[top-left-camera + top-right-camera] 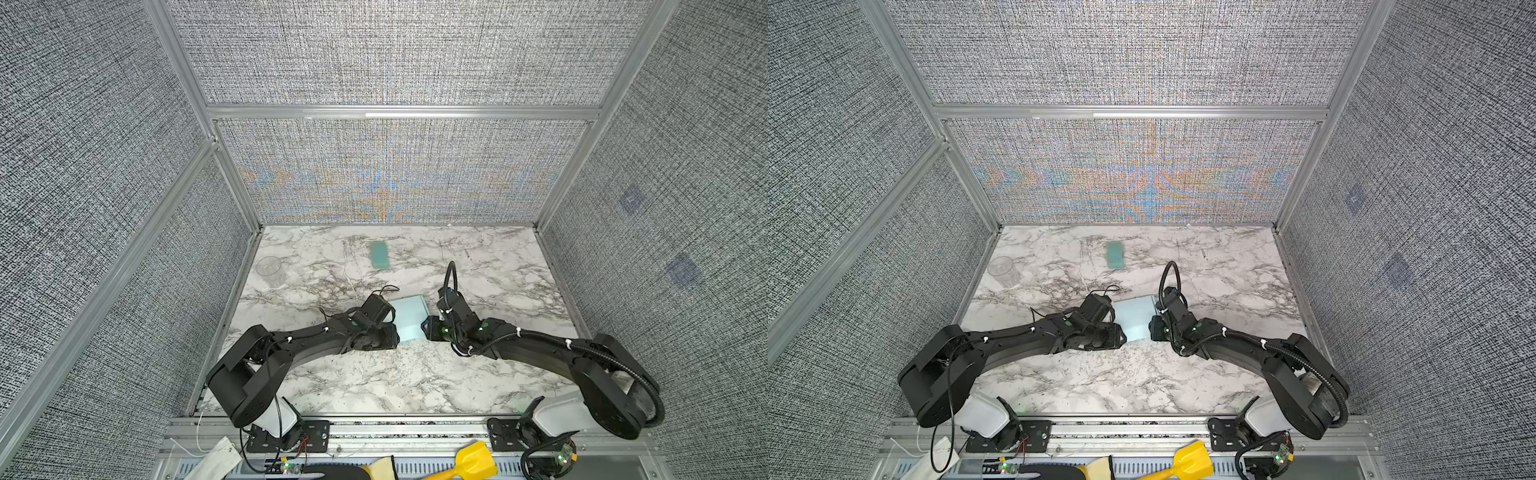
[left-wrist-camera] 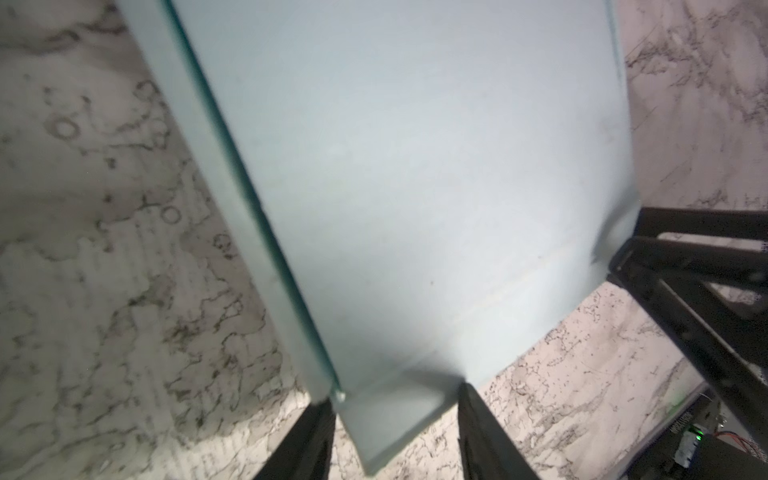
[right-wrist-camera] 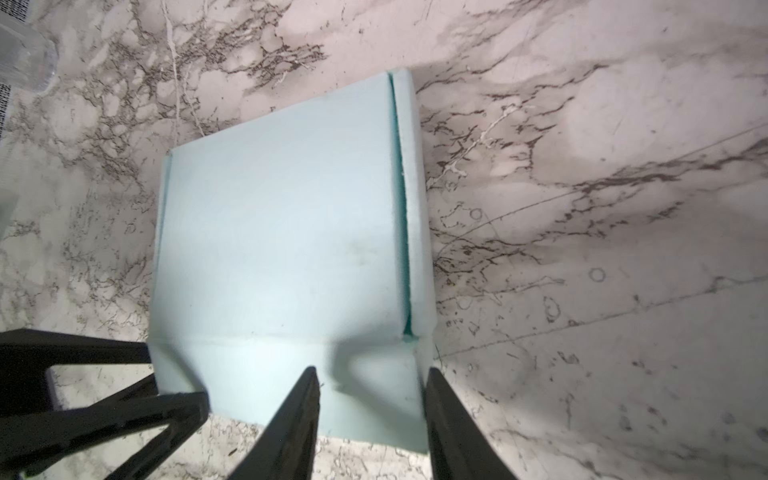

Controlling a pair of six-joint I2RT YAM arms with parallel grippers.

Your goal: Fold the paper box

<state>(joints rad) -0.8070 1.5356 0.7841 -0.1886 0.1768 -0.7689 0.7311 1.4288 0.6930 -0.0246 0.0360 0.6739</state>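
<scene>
The left hand point(image 2: 395, 392) has its two fingers partway apart, one on each side of a small corner tab point(image 2: 386, 424) of the paper box point(image 3: 282, 216). I cannot tell if it squeezes the tab or just sits around it. The right hand point(image 3: 372, 370) is at the other near corner, also with its fingers partway apart. One finger is over the front flap point(image 3: 249, 374) and one is at the flap's end, and I cannot tell if it holds on. The box sits on the table point(image 3: 582, 249), right between the two hands. It looks nearly done: the big top panel lies flat, and thin side walls run along its edges. I think what is left is the front flap, which sticks out and is not tucked in. The green strip point(image 1: 379, 255) and the clear cup point(image 1: 270, 268) sit well apart from the box.
</scene>
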